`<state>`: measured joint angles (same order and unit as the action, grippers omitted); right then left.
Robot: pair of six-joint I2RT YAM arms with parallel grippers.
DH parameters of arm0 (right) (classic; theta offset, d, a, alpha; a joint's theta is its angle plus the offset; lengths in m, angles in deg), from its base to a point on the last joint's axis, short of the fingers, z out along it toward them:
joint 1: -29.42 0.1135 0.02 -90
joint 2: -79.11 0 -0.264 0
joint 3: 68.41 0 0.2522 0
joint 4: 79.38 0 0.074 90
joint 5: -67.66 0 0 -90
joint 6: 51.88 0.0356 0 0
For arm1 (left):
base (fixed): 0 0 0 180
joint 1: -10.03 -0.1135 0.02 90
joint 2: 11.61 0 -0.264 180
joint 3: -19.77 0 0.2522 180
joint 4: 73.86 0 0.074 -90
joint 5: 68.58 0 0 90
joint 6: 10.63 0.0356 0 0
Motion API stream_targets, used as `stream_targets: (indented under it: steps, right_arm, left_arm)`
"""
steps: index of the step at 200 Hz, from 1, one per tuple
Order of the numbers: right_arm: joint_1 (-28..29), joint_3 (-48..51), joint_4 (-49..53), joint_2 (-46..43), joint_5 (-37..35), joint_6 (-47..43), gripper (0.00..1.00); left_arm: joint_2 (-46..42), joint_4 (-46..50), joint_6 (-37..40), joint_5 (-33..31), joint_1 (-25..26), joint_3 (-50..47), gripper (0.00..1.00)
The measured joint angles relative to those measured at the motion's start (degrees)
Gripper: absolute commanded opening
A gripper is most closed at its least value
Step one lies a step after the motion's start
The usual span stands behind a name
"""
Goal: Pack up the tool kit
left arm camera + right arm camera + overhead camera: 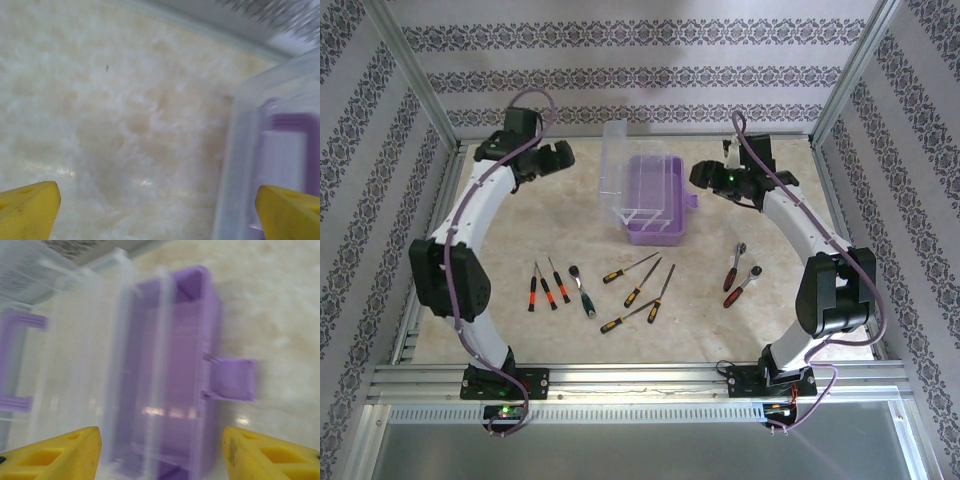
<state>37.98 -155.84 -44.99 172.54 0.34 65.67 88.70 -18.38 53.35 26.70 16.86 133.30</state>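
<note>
The purple tool box [656, 208] stands at the table's middle back with its clear lid [616, 170] raised upright. My left gripper [556, 158] hovers open to the left of the lid; its yellow fingertips [27, 210] frame bare table, with the lid's edge [240, 165] at the right. My right gripper [706, 176] hangs open just right of the box. Between its fingertips [270, 455] lie the box's purple tub [175, 370] and its side latch [235, 380]. Nothing is held. Screwdrivers and ratchets lie loose in front of the box.
On the table lie three red-handled screwdrivers [546, 286], a green-handled ratchet [583, 291], several orange-and-black screwdrivers [642, 284] and two red-handled ratchets [740, 276]. An aluminium frame [430, 100] and patterned walls enclose the table.
</note>
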Motion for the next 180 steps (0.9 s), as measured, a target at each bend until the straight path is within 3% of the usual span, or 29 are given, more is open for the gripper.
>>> stream_targets:
  steps: [36, 67, 95, 147, 180]
  right_arm:
    - [-0.09, 4.22, -0.59, 1.20, -0.79, -0.61, 0.65]
    - [-0.07, 5.33, -2.80, 3.43, -0.13, -0.55, 0.65]
    - [0.28, 5.33, -4.02, 5.66, 0.79, -0.57, 0.65]
    - [2.19, 5.35, -4.76, 7.67, 1.66, -0.61, 0.64]
    - [3.08, 5.33, -5.20, 9.18, 1.81, -0.63, 0.61]
  left_arm:
    - [3.43, 7.69, 2.58, -1.09, 5.79, 17.42, 1.00]
    - [14.80, 17.07, 5.33, -1.11, 13.90, 35.52, 1.00]
    - [26.32, 25.70, 7.17, -2.23, 17.46, 49.22, 1.00]
    - [32.11, 34.73, 9.42, -10.29, 18.91, 52.02, 1.00]
    - [32.09, 35.12, 10.29, -11.13, 19.06, 51.89, 0.95]
